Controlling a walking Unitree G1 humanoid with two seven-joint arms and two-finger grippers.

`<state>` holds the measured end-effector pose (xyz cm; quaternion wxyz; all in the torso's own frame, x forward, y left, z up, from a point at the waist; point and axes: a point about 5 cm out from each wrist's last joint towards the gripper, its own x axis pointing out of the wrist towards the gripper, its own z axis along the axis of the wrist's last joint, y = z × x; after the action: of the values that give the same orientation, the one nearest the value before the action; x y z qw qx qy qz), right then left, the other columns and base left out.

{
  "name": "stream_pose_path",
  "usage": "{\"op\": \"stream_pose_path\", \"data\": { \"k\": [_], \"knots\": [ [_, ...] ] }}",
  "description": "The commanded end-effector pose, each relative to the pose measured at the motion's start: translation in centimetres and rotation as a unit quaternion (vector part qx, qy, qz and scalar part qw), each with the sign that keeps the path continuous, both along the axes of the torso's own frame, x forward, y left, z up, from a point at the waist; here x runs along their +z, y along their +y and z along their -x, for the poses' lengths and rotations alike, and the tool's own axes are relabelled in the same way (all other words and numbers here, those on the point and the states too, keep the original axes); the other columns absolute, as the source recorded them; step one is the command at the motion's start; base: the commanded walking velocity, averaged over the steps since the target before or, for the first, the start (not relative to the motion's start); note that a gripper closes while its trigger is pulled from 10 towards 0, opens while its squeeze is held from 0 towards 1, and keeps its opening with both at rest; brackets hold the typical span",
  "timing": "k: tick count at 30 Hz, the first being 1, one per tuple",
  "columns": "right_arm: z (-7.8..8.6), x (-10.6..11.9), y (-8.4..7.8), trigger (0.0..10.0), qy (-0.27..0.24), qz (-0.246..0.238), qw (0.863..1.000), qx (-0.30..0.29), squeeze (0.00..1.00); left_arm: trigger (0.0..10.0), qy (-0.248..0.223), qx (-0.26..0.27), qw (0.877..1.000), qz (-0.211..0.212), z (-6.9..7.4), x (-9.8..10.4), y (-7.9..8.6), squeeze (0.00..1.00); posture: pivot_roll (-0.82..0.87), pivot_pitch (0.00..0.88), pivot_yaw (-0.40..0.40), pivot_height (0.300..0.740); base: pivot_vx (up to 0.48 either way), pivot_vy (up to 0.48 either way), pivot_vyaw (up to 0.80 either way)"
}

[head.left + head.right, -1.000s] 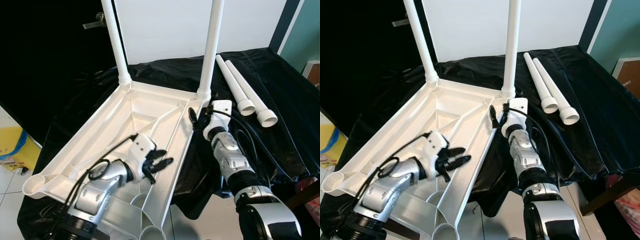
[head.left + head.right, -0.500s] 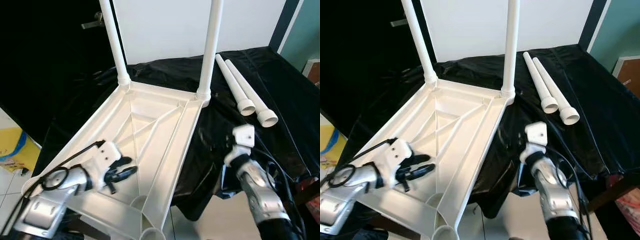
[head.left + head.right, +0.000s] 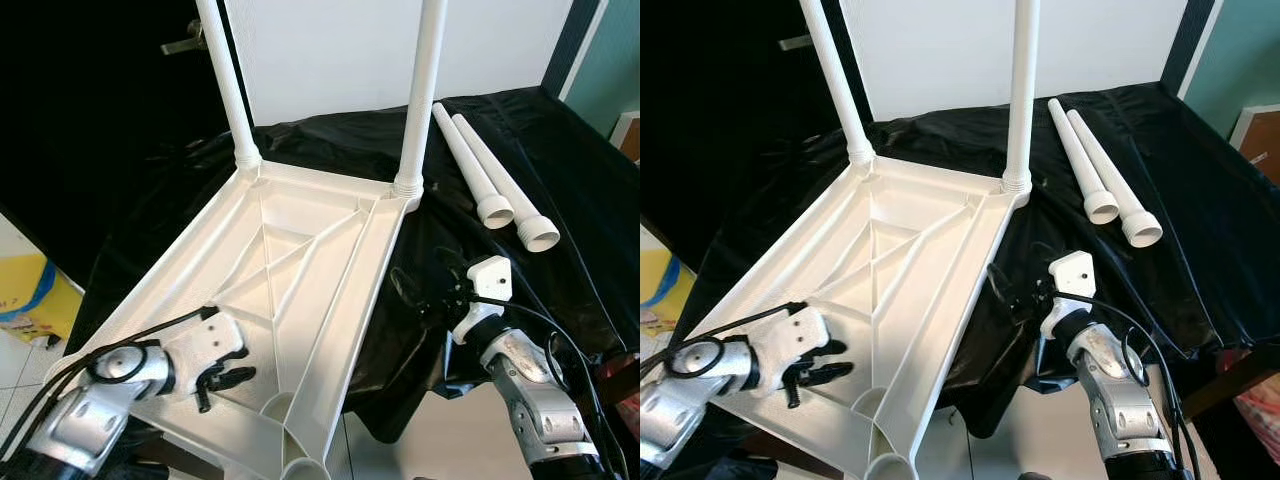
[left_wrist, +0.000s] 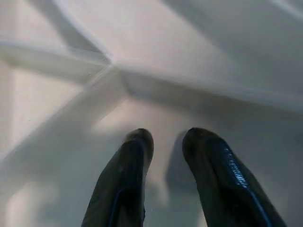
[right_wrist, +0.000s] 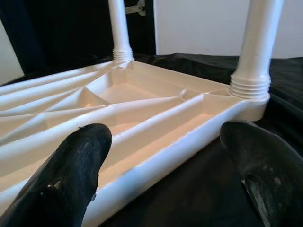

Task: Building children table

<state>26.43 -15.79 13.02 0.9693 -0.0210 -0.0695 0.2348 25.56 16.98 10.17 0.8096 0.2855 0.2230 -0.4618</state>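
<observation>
upturned white plastic tabletop, two legs fitted | two loose white tube legs on black cloth | left gripper narrow, over tabletop ribs | right gripper wide, beside tabletop edge

No text, label, brand, number or sign can be read anywhere.
</observation>
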Motion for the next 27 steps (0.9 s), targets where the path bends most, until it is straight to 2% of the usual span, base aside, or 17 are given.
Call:
{"op": "stream_pose_path", "data": {
  "k": [1,2,3,4,5,7,8,11,12,15,17,21,23,27],
  "knots": [
    [0.1,0.1,0.1,10.0,0.003,-0.003,1.000,0.004,0.00,10.0,-0.016,0.041,0.999,-0.024,-0.5,-0.6,0.5,0.00,-0.09,0.024,0.074,0.740,0.000,0.000,0.00],
    [0.1,0.2,0.1,10.0,0.006,-0.004,1.000,0.005,0.00,10.0,-0.023,0.053,0.998,-0.020,-1.2,-0.7,0.0,0.00,-0.10,0.023,0.072,0.740,0.000,0.000,0.00],
    [0.1,0.2,0.1,10.0,0.006,-0.004,1.000,0.005,0.00,10.0,-0.023,0.053,0.998,-0.020,-1.2,-0.7,0.0,0.00,-0.10,0.023,0.072,0.740,0.000,0.000,0.00],
    [0.2,0.3,0.2,10.0,0.007,-0.004,1.000,0.004,0.00,10.0,-0.033,0.073,0.997,-0.014,-2.1,-0.8,-0.5,0.00,-0.10,0.022,0.074,0.740,0.000,0.000,0.00],
    [0.2,0.3,0.2,10.0,0.007,-0.004,1.000,0.004,0.00,10.0,-0.033,0.073,0.997,-0.014,-2.1,-0.8,-0.5,0.00,-0.10,0.022,0.074,0.740,0.000,0.000,0.00],
    [0.1,0.3,0.2,10.0,0.009,-0.005,1.000,0.003,0.00,10.0,-0.051,0.105,0.993,-0.017,-3.7,-0.8,-0.9,0.00,-0.10,0.021,0.073,0.740,0.000,0.000,0.00],
    [0.1,0.3,0.2,10.0,0.009,-0.005,1.000,0.003,0.00,10.0,-0.051,0.105,0.993,-0.017,-3.7,-0.8,-0.9,0.00,-0.10,0.021,0.073,0.740,0.000,0.000,0.00],
    [0.0,0.4,0.3,10.0,0.010,-0.005,1.000,0.001,0.00,10.0,-0.071,0.138,0.988,-0.021,-5.2,-0.7,-1.1,0.00,-0.11,0.015,0.078,0.740,0.000,0.000,0.00],
    [0.0,0.4,0.3,10.0,0.010,-0.005,1.000,0.001,0.00,10.0,-0.071,0.138,0.988,-0.021,-5.2,-0.7,-1.1,0.00,-0.11,0.015,0.078,0.740,0.000,0.000,0.00],
    [-0.1,0.4,0.2,10.0,0.010,-0.005,1.000,-0.002,0.00,10.0,-0.083,0.161,0.983,-0.016,-6.5,-0.5,-1.5,0.00,-0.12,0.010,0.084,0.740,0.000,0.000,0.00],
    [-0.1,0.4,0.2,10.0,0.010,-0.005,1.000,-0.002,0.00,10.0,-0.083,0.161,0.983,-0.016,-6.5,-0.5,-1.5,0.00,-0.12,0.010,0.084,0.740,0.000,0.000,0.00],
    [-0.1,0.4,0.1,10.0,0.011,-0.005,1.000,-0.008,0.00,10.0,-0.084,0.176,0.981,-0.006,-7.5,-0.7,-2.7,0.00,-0.13,0.005,0.092,0.740,0.000,0.000,0.00],
    [-0.1,0.4,0.0,10.0,0.011,-0.008,1.000,-0.016,0.00,10.0,-0.102,0.205,0.973,0.014,-8.6,-0.4,-4.3,0.00,-0.13,0.004,0.098,0.740,0.000,0.000,0.00],
    [-0.2,0.4,0.0,10.0,0.012,-0.009,1.000,-0.019,0.00,10.0,-0.121,0.223,0.967,0.023,-9.4,0.0,-5.3,0.00,-0.13,0.002,0.099,0.740,0.000,0.000,0.00]
  ]
}}
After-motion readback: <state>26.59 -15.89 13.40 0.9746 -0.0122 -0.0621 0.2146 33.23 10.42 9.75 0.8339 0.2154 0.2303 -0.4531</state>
